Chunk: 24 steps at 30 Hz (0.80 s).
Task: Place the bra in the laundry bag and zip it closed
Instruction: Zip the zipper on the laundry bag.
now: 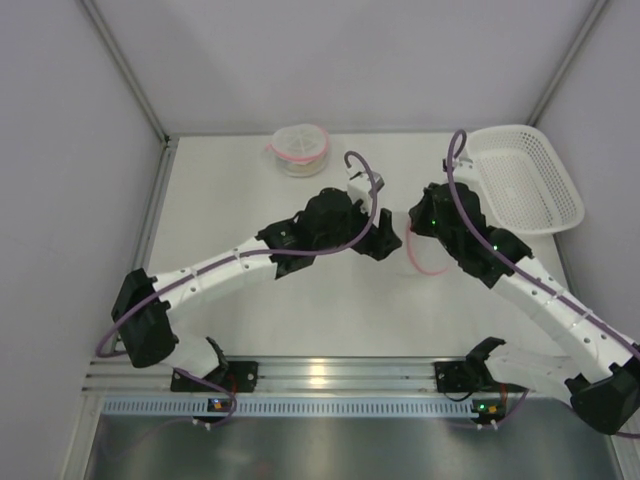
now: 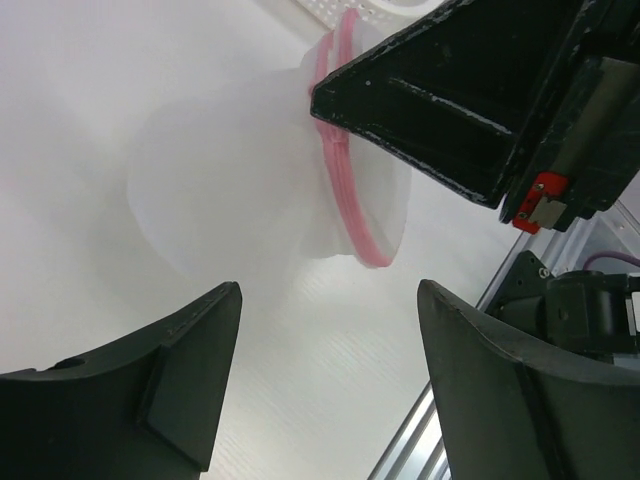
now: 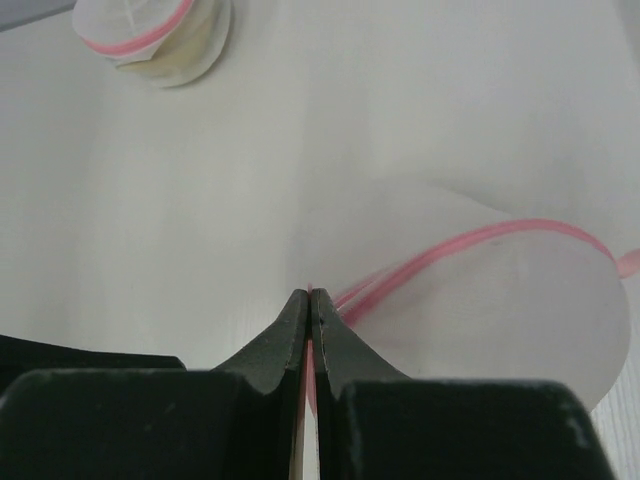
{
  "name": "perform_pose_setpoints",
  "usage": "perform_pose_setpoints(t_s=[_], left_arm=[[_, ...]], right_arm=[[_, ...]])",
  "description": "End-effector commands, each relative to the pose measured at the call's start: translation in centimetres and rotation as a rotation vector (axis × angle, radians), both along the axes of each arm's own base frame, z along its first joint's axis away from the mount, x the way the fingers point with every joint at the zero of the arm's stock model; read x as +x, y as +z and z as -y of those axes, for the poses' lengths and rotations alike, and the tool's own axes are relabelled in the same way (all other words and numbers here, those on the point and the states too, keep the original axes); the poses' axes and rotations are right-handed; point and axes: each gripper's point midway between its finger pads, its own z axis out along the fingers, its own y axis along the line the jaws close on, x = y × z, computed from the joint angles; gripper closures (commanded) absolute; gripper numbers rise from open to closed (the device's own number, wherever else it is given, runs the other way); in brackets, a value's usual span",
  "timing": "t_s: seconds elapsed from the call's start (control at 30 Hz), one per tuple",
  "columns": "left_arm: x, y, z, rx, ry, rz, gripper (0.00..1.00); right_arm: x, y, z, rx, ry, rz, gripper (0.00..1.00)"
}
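While the left gripper [image 2: 328, 292] gapes, the right gripper [image 3: 310, 297] pinches the laundry bag [image 3: 500, 300].

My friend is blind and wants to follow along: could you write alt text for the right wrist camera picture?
The right gripper, its two black fingers pressed shut, pinches the pink edge of a see-through white laundry bag held above the white table. A second round white pouch with pink trim sits farther back at upper left.

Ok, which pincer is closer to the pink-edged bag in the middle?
Right. The right pincer is shut on the pink edge of the bag; the left pincer is open just short of it.
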Motion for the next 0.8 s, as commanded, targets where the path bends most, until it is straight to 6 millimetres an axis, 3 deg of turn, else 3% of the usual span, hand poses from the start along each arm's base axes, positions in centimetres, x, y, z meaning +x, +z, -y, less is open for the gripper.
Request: perform_pose_setpoints(t_s=[0.0,0.03,0.07,0.1,0.23,0.43,0.5,0.57,0.6,0.7,0.73,0.77], left_arm=[[-0.7,1.4,1.7,-0.071,-0.027,0.031,0.23],[-0.7,1.4,2.0,-0.077,-0.03,0.035,0.23],[-0.4,0.1,1.9,-0.054,-0.014,0.029,0.22],[0.0,1.0,2.4,-0.099,-0.013,0.066,0.22],[0.2,-0.3,3.6,-0.114,-0.056,0.091,0.21],[1.3,-4.2,3.5,-0.037,-0.059,0.139,0.21],[1.1,-4.3,3.4,-0.045,-0.093,0.153,0.31],[0.6,-3.9,3.5,-0.072,-0.12,0.159,0.51],[0.5,-3.6,3.5,-0.086,-0.126,0.16,0.71],[-0.3,-2.8,3.4,-0.132,-0.14,0.161,0.97],[-0.5,-1.8,3.1,-0.159,-0.137,0.171,1.0],[-0.8,-2.3,2.7,-0.168,-0.13,0.162,1.0]], right_arm=[[0.0,1.5,-0.3,0.011,-0.028,0.023,1.0],[-0.2,1.5,-0.8,0.015,-0.013,0.025,1.0],[-0.2,1.4,-1.0,0.015,-0.007,0.024,1.0],[-0.4,1.3,-1.2,0.019,0.004,0.023,1.0],[-0.6,1.3,-1.4,0.038,0.014,0.024,1.0],[-1.1,1.8,-1.3,0.049,0.039,0.051,1.0],[-1.2,1.7,-1.5,0.052,0.047,0.047,1.0],[-1.3,1.6,-1.4,0.052,0.046,0.045,1.0],[-1.3,1.3,-1.4,0.049,0.044,0.04,1.0],[-1.1,0.7,-1.2,0.035,0.026,0.03,1.0],[-1.0,0.4,-1.1,0.025,0.022,0.026,1.0],[-0.9,0.3,-0.8,0.015,0.011,0.024,1.0]])
